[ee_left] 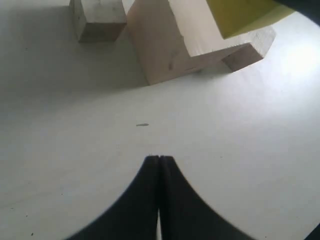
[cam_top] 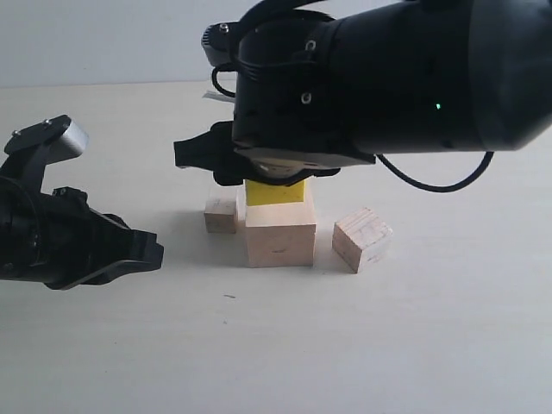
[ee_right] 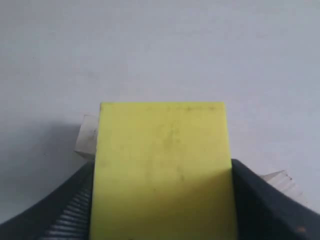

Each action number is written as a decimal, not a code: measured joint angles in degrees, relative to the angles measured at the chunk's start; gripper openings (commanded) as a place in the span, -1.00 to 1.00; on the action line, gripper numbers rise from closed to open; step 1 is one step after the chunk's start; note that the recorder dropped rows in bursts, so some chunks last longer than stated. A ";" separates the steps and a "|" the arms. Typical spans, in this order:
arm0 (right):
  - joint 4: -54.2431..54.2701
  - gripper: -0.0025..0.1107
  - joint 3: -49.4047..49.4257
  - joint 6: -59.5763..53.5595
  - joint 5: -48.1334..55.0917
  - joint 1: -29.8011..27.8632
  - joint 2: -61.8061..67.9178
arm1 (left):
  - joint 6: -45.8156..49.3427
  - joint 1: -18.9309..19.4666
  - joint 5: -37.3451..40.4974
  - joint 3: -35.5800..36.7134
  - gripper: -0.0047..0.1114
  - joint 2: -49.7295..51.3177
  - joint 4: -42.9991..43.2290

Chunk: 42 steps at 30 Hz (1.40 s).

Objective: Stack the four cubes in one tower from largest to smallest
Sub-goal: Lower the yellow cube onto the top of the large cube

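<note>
Yellow cube sits squarely between the fingers of my right hand. One dark finger presses flat against each of its opposite sides, so I am grasping it across its full width. From the outside camera the yellow cube hangs above the top face of the large wooden cube, and only a strip of yellow shows beneath my wrist. My right arm hangs low over the pair and hides the cube's upper part in that view.

The large wooden cube stands flat on the pale bench. The small wooden cube lies on the bench just beside it, on the left and a little farther back. I cannot tell whether the two touch. The medium wooden cube lies on the bench to the right of the large one, near it but apart, turned at an angle to it.

My left hand is clenched on nothing, its two fingertips pressed together with no gap. It hangs low over the bench on the left side, apart from all four cubes and pointing towards them. Its camera looks across bare bench at the large wooden cube, the small one and a corner of the yellow one.
</note>
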 measured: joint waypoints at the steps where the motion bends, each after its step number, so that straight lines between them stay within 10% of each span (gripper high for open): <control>1: -0.12 -0.96 0.00 0.38 -0.13 -0.30 0.14 | 0.00 0.00 0.00 0.00 -0.92 0.00 0.00; 42: -3.33 -0.96 3.70 6.18 -4.99 -1.64 2.77 | 0.00 0.00 -0.32 0.00 -0.92 0.00 0.00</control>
